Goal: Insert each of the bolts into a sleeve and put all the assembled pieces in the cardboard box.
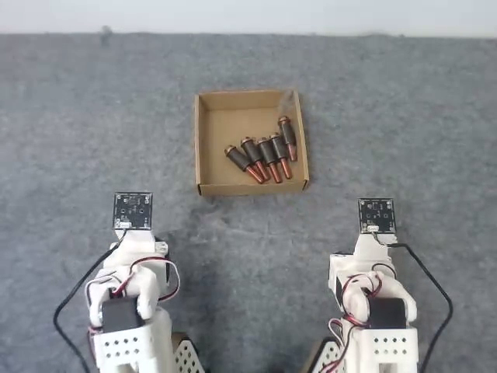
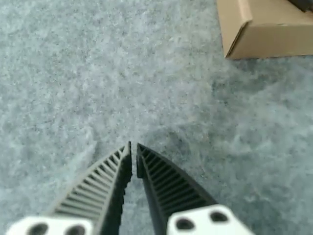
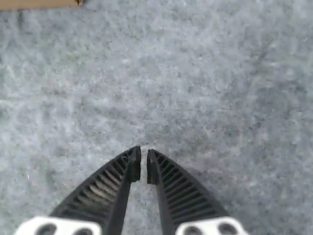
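Note:
The cardboard box point(image 1: 208, 140) sits on the grey carpet at the centre back. Inside it lie several assembled pieces point(image 1: 264, 157), dark sleeves with copper bolt ends sticking out, side by side toward the box's right half. A corner of the box point(image 2: 259, 34) shows ahead of my left gripper point(image 2: 133, 147), which is shut with nothing in it, low over bare carpet. My right gripper point(image 3: 144, 152) is likewise shut and holds nothing, with an edge of the box point(image 3: 39, 4) far ahead. Both arms point(image 1: 133, 264) point(image 1: 374, 272) are drawn back at the near edge.
Grey carpet covers the whole work surface. A pale wall strip runs along the far edge point(image 1: 248, 15). Open carpet lies between the arms and the box.

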